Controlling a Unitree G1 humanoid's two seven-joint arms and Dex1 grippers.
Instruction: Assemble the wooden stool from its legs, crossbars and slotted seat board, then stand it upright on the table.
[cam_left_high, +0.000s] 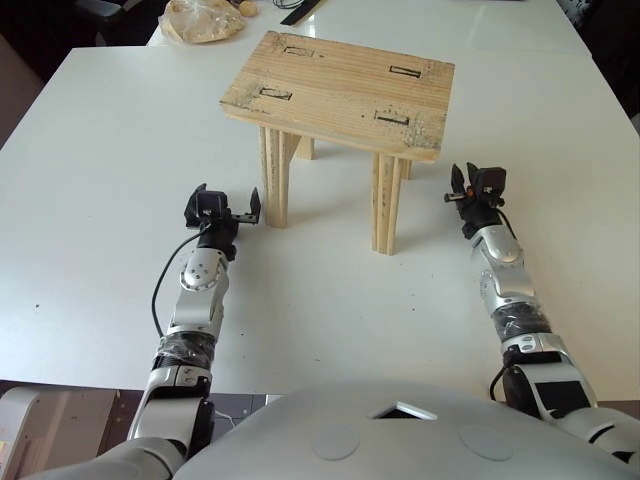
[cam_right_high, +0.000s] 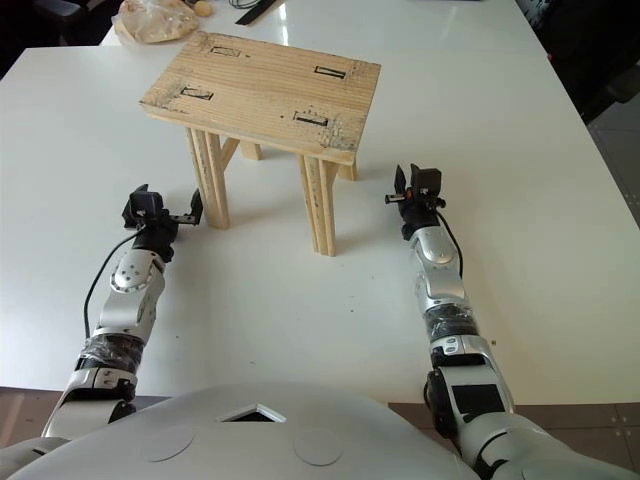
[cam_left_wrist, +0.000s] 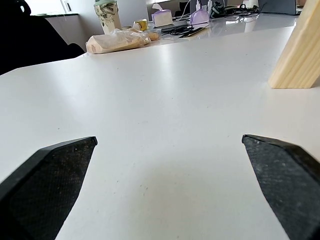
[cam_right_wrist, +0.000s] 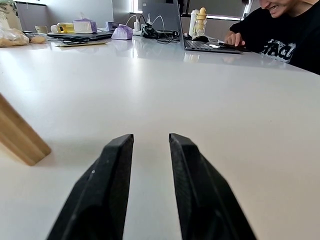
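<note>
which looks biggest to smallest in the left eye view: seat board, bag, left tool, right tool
1. seat board
2. bag, though it lies farther off and the picture's edge cuts it
3. left tool and right tool: they look about alike, so not ranked

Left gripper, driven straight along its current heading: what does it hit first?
Probably nothing near: the open left gripper sits just beside the near left leg of the pale wooden stool, and its stool-side finger looks set to pass left of it. Between the fingers lies bare white table. Depth unclear.
</note>
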